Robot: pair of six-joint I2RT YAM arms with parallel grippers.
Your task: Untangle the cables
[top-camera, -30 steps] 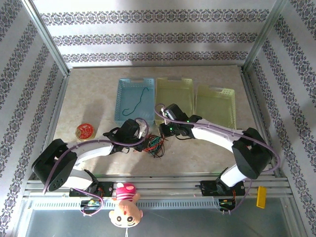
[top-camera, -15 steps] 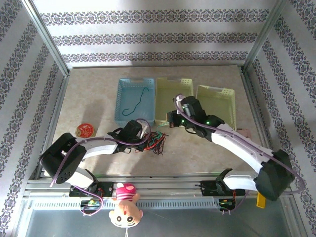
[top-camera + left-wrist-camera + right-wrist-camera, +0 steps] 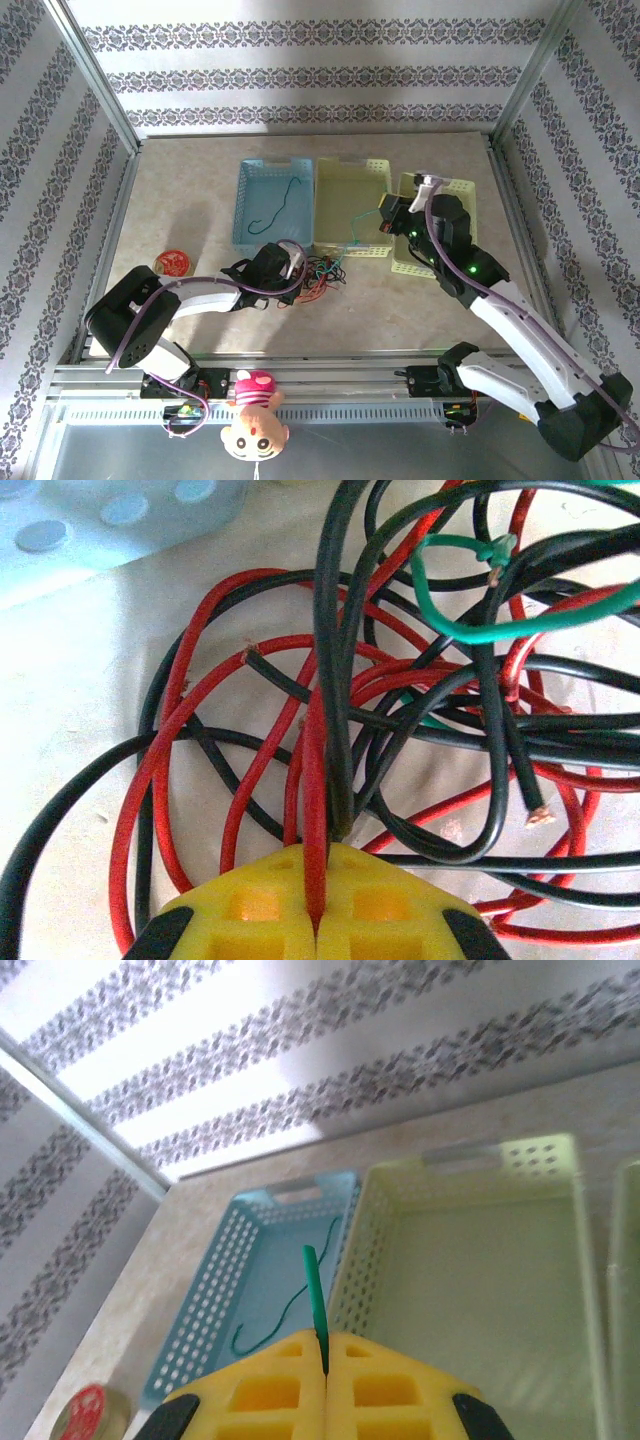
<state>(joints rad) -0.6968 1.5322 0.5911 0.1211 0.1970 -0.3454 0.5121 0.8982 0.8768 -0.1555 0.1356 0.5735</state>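
Observation:
The cables lie in a red, black and green tangle on the table in front of the baskets. My left gripper sits at the tangle's left side. In the left wrist view the left gripper is shut on a red cable, and a black cable runs right beside it. My right gripper hovers over the baskets, shut on a bright green cable that stretches back down to the tangle. Its short end sticks out beyond the right gripper.
A blue basket at the back left holds one loose dark green cable. Two pale yellow baskets stand to its right. A red round tin lies at the left. A plush toy hangs on the front rail.
My right arm has swung away from the tangle, right and toward the back, drawing the green cable out over the middle basket. The left gripper stayed at the tangle.

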